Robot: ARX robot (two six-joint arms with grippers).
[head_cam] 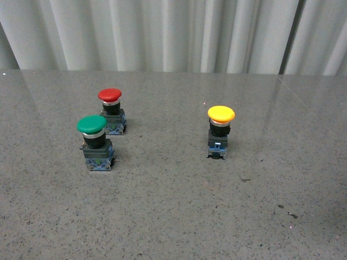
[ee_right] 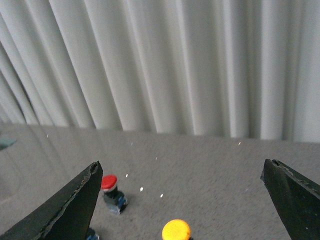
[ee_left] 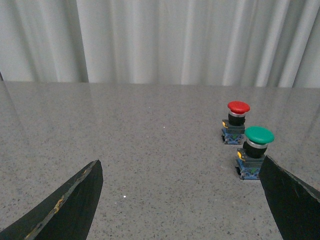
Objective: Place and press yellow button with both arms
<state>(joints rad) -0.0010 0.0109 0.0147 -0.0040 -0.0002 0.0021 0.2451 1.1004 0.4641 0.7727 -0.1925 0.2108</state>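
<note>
The yellow button (head_cam: 220, 131) stands upright on the grey speckled table, right of centre in the front view, with a yellow mushroom cap over a black body and blue-grey base. Neither arm shows in that view. In the right wrist view its cap (ee_right: 176, 230) sits low between the wide-apart black fingers of my right gripper (ee_right: 181, 172), which is open and holds nothing. My left gripper (ee_left: 181, 170) is also open and empty over bare table, and the yellow button is out of its view.
A red-capped button (head_cam: 111, 110) and a green-capped button (head_cam: 95, 142) stand close together at the left. From the left wrist the green one (ee_left: 253, 157) sits just beside one finger. White curtains (head_cam: 162, 32) hang behind the table's far edge.
</note>
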